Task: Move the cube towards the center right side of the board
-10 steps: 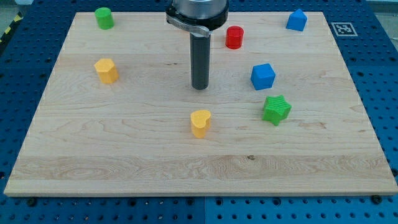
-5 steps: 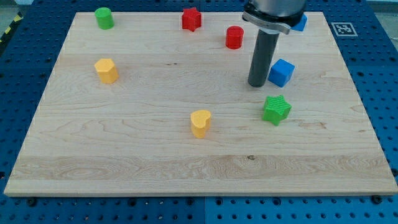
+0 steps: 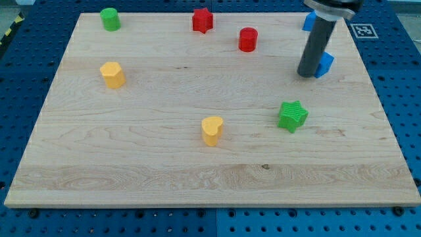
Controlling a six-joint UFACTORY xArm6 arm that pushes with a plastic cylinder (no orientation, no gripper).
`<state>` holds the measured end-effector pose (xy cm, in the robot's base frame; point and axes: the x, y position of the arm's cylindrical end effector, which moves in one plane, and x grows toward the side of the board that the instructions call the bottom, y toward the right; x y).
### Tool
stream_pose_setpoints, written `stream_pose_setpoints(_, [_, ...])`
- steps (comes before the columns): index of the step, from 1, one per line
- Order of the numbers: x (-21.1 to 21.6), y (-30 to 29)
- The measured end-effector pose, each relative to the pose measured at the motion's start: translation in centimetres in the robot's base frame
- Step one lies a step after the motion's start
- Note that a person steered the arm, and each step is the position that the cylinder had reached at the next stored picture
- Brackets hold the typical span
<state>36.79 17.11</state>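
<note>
The blue cube point(image 3: 324, 64) sits on the wooden board point(image 3: 164, 171) toward the view's right, above mid-height, partly hidden behind my rod. My tip point(image 3: 306, 74) touches the cube's left side. A second blue block point(image 3: 306, 22) at the view's top right is mostly hidden behind the rod.
A green star point(image 3: 292, 116) lies below the tip. A red cylinder point(image 3: 248, 39) and a red star point(image 3: 202, 20) are at the top middle. A green cylinder point(image 3: 110, 18) is top left. A yellow hexagonal block sits at left point(image 3: 112, 74) and a yellow heart-shaped block at centre bottom point(image 3: 212, 130).
My tip has moved right and slightly up, reaching the blue cube and pushing it to the right and up. The red star has come out from behind the arm.
</note>
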Motion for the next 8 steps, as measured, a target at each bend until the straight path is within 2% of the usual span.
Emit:
stream_pose_setpoints(1, [-1.0,-2.0])
stream_pose_setpoints(3, [-3.6,-1.2])
stream_pose_setpoints(4, [-3.4,0.8])
stream_pose_setpoints(6, [0.1,5.2])
stream_pose_setpoints(7, [0.2,4.1])
stream_pose_setpoints(8, [0.2,-0.5])
